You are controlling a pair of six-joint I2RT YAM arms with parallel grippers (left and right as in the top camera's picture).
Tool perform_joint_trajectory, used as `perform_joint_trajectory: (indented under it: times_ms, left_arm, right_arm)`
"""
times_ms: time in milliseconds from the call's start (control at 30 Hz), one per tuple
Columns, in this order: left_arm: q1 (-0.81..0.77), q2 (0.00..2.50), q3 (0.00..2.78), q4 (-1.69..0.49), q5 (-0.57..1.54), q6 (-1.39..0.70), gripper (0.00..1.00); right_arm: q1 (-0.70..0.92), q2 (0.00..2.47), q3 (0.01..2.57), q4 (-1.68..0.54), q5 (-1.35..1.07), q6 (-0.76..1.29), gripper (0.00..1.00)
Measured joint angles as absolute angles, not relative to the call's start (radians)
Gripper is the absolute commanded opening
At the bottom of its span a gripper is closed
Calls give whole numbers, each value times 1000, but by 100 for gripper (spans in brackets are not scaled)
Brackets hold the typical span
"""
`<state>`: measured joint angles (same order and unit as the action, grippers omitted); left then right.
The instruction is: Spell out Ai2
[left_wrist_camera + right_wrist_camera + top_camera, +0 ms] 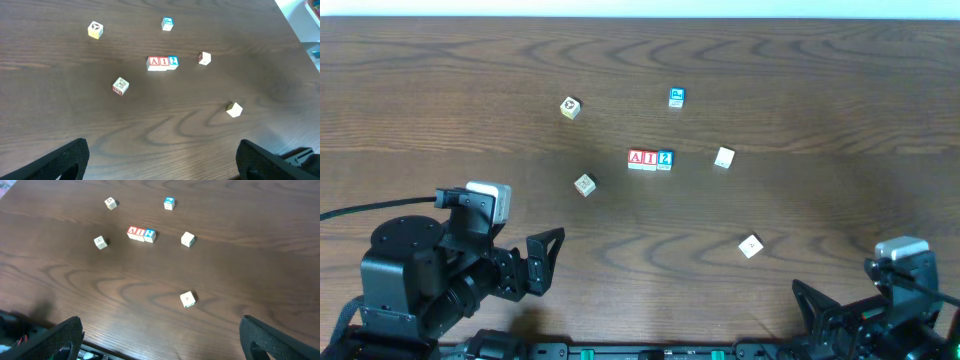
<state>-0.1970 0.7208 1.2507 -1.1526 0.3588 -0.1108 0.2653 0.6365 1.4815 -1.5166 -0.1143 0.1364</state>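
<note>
Three letter blocks stand touching in a row mid-table: a red A block (636, 159), a red I block (650, 159) and a blue 2 block (665, 159). The row also shows in the left wrist view (162, 62) and the right wrist view (141, 233). My left gripper (542, 262) is open and empty near the front left, far from the row. My right gripper (820, 305) is open and empty at the front right edge.
Loose blocks lie around the row: a blue one (676, 97) behind it, a white one (724, 157) to its right, a white one (750, 246) front right, a cream one (570, 107) back left and another (584, 184) front left.
</note>
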Motion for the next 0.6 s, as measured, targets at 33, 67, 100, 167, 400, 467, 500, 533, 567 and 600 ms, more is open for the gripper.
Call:
perform_joint_trajectory:
  times_ms: [33, 67, 100, 167, 400, 467, 500, 533, 567, 600]
  left_arm:
    - [-197, 721, 1251, -1153, 359, -111, 95]
    - [-197, 720, 1251, -1153, 356, -110, 95]
    - [-197, 719, 1251, -1156, 345, -105, 95]
    - [-197, 708, 1250, -1164, 308, -99, 95]
    - [-119, 482, 1074, -1011, 152, -25, 95]
    - [-76, 389, 963, -950, 133, -1, 96]
    - [-54, 339, 896, -912, 127, 9, 95]
    - [-33, 289, 822, -871, 121, 21, 95]
    - [-19, 253, 763, -846, 118, 29, 95]
    - [-7, 219, 706, -816, 115, 35, 95]
  right_arm:
    - [265, 636, 1481, -1517, -114, 136, 99]
    - [265, 636, 1481, -1517, -114, 136, 99]
    - [265, 636, 1481, -1517, -114, 136, 99]
    - [265, 636, 1481, -1517, -114, 136, 99]
    - [265, 636, 1478, -1516, -112, 136, 99]
    - [265, 636, 1476, -1516, -111, 136, 99]
    - [265, 636, 1476, -1517, -112, 136, 99]
    - [265, 636, 1476, -1516, -112, 136, 99]
    - [265, 636, 1476, -1516, -111, 136, 99]
    - [265, 636, 1476, -1516, -111, 136, 99]
